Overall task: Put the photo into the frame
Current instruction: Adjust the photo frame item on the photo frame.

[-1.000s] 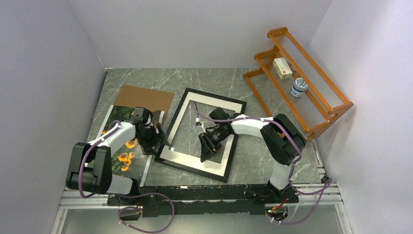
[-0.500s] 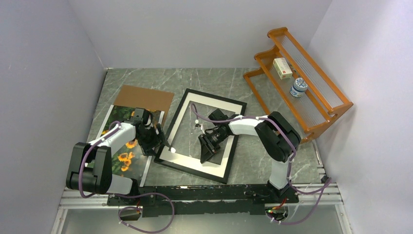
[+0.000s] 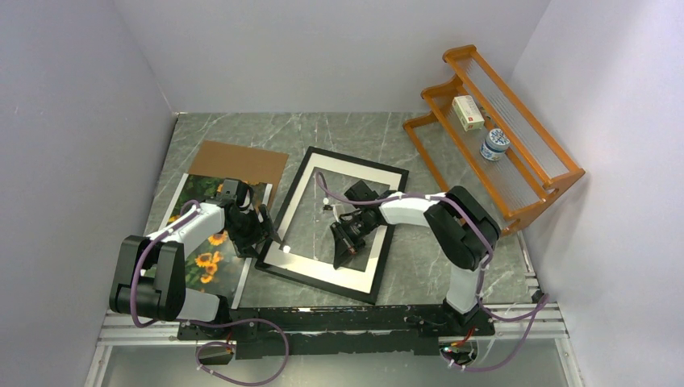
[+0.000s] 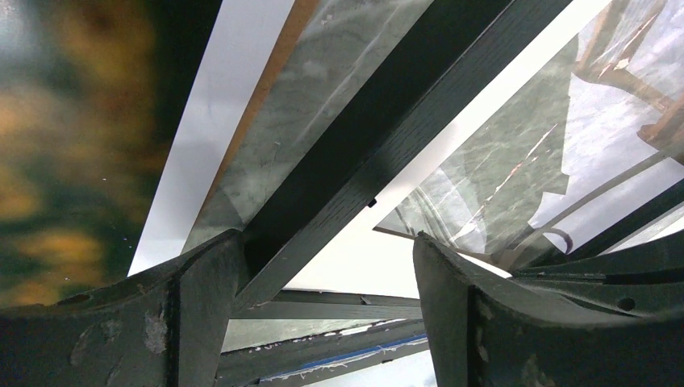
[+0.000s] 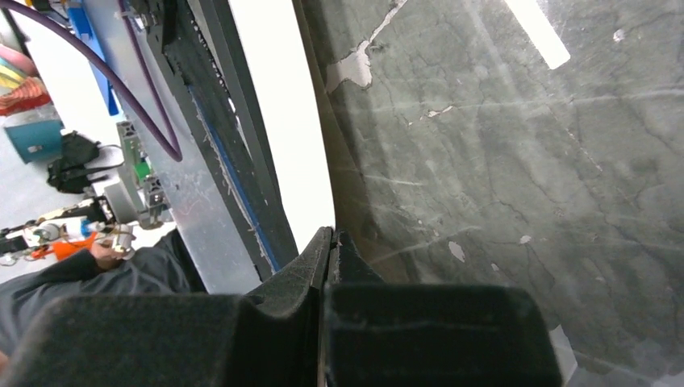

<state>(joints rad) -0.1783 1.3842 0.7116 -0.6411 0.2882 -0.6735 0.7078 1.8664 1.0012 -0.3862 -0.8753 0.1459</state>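
The left gripper stands with its jaws spread wide, straddling the black left rail of the frame close to that rail's near corner. In the left wrist view its left finger sits against the rail's outer side, and the other finger is over the white mat inside the frame, with a gap to spare. The photo lies flat on the marble table outside the frame, just to the outer side of this gripper and partly under the left arm; nothing holds it. The brown backing board lies beyond the gripper, at the photo's far end. The right gripper hangs low over the frame's opening, near the mat's inner edge, with its jaws pressed together; whether anything thin is caught between them cannot be told. The photo is well to its left, across the frame's left rail. An orange wooden rack stands far off to the right gripper's right
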